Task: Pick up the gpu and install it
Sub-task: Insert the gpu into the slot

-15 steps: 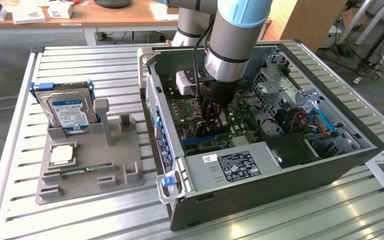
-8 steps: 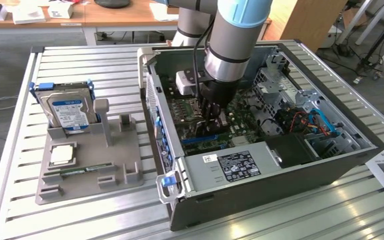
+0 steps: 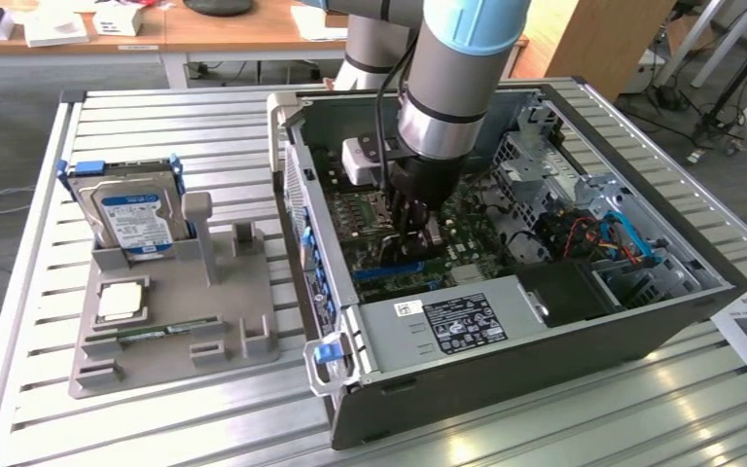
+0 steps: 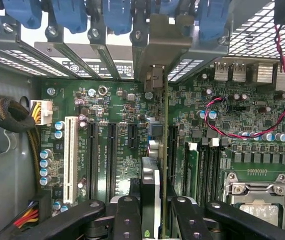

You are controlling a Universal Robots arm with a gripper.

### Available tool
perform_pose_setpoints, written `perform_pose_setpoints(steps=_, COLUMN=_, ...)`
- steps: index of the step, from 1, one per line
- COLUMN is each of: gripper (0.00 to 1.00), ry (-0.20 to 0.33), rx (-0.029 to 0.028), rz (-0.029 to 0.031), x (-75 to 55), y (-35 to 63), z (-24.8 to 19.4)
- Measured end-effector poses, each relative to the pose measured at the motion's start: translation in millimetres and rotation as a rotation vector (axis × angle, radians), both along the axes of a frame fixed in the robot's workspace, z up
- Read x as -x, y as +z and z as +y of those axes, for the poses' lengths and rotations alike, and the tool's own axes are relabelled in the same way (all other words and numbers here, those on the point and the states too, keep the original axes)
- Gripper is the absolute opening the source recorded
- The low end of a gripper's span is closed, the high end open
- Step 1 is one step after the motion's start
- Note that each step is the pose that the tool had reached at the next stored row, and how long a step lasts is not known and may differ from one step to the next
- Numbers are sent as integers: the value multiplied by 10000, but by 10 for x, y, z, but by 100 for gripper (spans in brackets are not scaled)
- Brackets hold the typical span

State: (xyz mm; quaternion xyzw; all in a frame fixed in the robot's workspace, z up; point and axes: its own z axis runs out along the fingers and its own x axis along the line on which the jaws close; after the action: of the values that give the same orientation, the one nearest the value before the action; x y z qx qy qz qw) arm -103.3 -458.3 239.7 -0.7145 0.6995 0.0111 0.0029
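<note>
In the centre of the exterior view, the gripper [image 3: 415, 216] hung inside the open computer case [image 3: 504, 389]. From the wrist, its two black fingers [image 4: 127, 215] were clamped on the gpu [image 4: 151, 175], one card held edge-on over the motherboard [image 4: 122, 107], near one white slot [image 4: 71, 157]. At the exterior view's left, one hard drive [image 3: 133, 219] wore a blue label. Its writing was unreadable, as was the power supply's [image 3: 478, 321] black label.
</note>
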Motion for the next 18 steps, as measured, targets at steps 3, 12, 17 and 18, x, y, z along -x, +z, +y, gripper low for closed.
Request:
perform_pose_setpoints(steps=3, gripper=28, ry=0, rx=0, rz=0, x=0, y=-6, z=-1)
perform_pose_setpoints(steps=12, gripper=28, ry=1, rx=-1, rz=-2, x=0, y=-15, z=-1)
perform_pose_setpoints(steps=17, gripper=28, ry=17, rx=-5, rz=-1, x=-1, y=-15, z=-5)
perform_pose_setpoints(steps=18, gripper=28, ry=18, rx=-4, rz=-1, x=-1, y=-14, z=-6)
